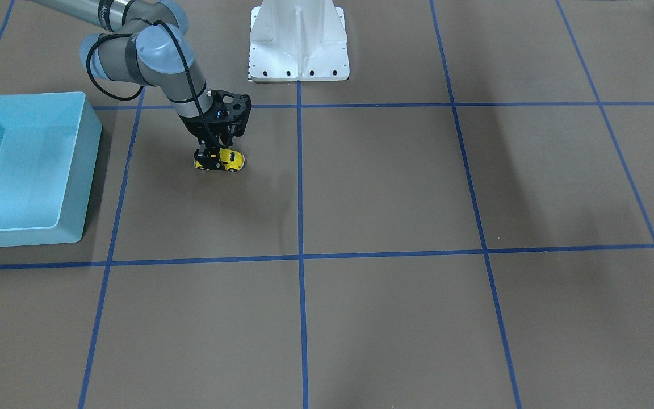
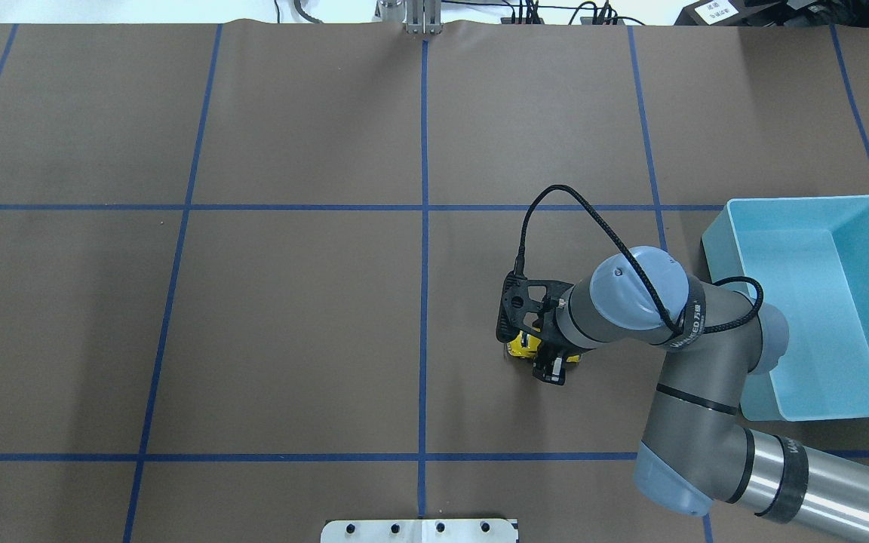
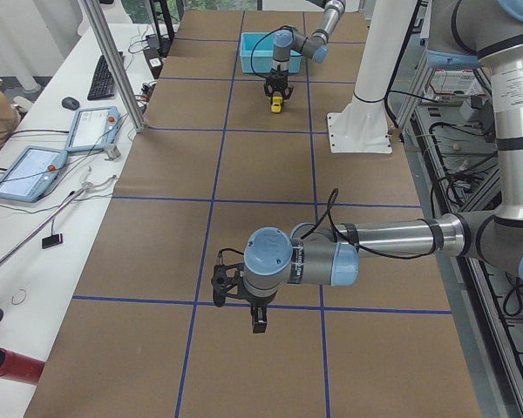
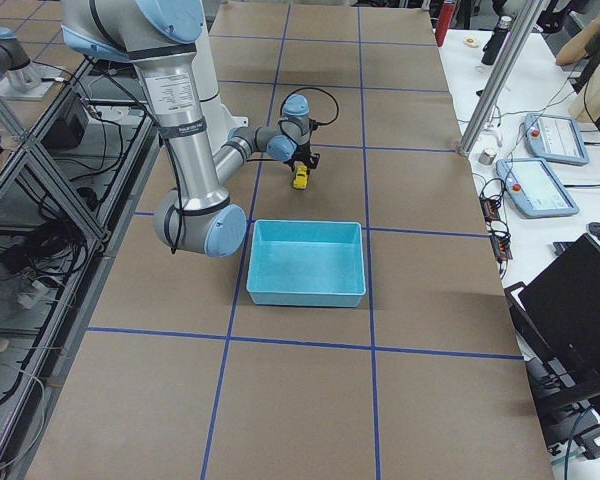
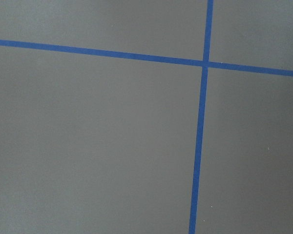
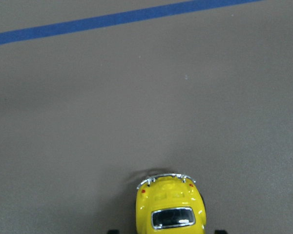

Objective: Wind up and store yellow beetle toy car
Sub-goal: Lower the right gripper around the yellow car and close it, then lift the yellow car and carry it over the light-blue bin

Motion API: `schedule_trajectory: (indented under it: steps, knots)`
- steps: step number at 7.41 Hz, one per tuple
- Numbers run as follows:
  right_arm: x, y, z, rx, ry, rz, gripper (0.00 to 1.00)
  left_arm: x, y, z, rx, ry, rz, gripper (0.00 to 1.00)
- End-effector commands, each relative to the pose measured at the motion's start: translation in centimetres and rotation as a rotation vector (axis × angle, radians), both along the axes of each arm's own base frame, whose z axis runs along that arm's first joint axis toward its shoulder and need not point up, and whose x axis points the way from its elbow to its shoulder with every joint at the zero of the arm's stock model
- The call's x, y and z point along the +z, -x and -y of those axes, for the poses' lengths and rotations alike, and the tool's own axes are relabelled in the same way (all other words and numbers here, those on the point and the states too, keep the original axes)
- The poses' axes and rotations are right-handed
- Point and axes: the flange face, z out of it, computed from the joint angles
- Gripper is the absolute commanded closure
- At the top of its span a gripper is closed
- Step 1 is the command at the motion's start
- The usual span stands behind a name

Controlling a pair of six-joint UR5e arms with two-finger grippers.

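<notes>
The yellow beetle toy car (image 1: 231,161) stands on the brown table surface, a grid square away from the light blue bin (image 1: 92,170). My right gripper (image 1: 212,159) comes down over it from above, fingers straddling the body and closing on it. From overhead only slivers of the car (image 2: 519,345) show beneath the right gripper (image 2: 544,356). The right wrist view has the car's rounded end (image 6: 171,207) at the bottom edge. My left gripper (image 3: 258,324) hangs over the far end of the table, seen only in the left side view, so I cannot tell its state.
The bin (image 2: 720,245) is empty and sits beside the right arm's elbow. The white robot base (image 1: 298,40) stands at the table's edge. Blue tape lines (image 5: 201,146) cross the brown surface. Monitors and tablets (image 3: 35,170) lie on a side bench.
</notes>
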Motion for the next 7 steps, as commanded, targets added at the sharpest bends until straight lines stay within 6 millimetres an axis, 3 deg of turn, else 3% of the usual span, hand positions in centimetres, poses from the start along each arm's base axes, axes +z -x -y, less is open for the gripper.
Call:
schedule_trajectory:
  steps: [1,3,5,6,7]
  knots:
    - [-1.4,-1.0,0.0,0.010,-0.006,0.028,1.00,0.0,0.0,0.0,0.000,0.001,0.000,0.00]
    - [-3.4,-5.1,3.0,0.062,0.021,0.070,1.00,0.0,0.0,0.0,-0.001,0.001,0.000,0.00]
    - [-5.5,-14.4,6.8,0.094,0.093,0.081,1.00,0.0,0.0,0.0,-0.001,0.001,0.000,0.00]
    - [-4.5,-19.3,7.2,0.094,0.081,0.063,1.00,0.0,0.0,0.0,-0.001,0.003,0.000,0.00]
    - [-2.8,-24.4,5.7,0.078,0.052,0.038,1.00,0.0,0.0,0.0,-0.001,0.003,0.000,0.00]
